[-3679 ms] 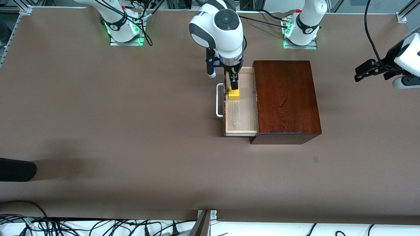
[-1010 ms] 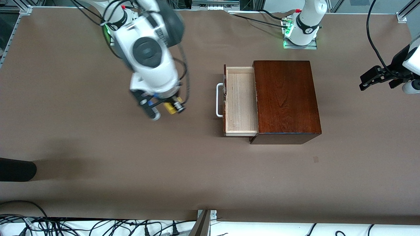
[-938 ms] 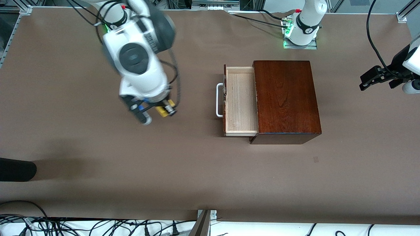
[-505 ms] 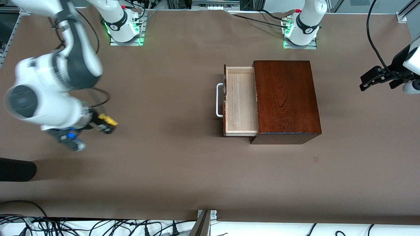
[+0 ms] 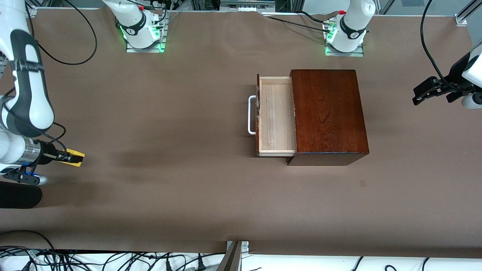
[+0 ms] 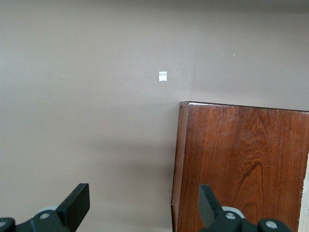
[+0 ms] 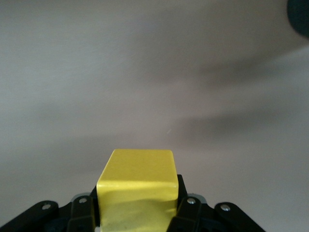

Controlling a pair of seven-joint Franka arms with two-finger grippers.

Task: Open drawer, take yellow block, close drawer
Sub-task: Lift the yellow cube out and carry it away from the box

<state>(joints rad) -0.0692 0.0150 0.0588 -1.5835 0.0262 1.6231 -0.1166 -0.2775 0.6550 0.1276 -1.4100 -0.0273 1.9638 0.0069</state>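
Note:
The drawer (image 5: 276, 114) stands pulled out of the dark mahogany box (image 5: 327, 113), its pale wood tray empty and its white bar handle (image 5: 251, 114) pointing toward the right arm's end. My right gripper (image 5: 69, 157) hangs over bare table at the right arm's end, shut on the yellow block (image 5: 75, 157). In the right wrist view the yellow block (image 7: 137, 176) sits clamped between the black fingers (image 7: 82, 208). My left gripper (image 5: 418, 96) waits open over the left arm's end of the table. In its wrist view the left gripper (image 6: 142, 208) holds nothing, with the box (image 6: 246, 164) below it.
A dark rounded object (image 5: 19, 195) juts in over the table edge at the right arm's end, nearer the front camera than the right gripper. Cables (image 5: 94, 259) lie along the front edge. Brown table stretches between the right gripper and the drawer.
The right arm lifted the yellow block out of the drawer and swung it across the table to the right arm's end. The drawer stays open. The left arm shifted only slightly.

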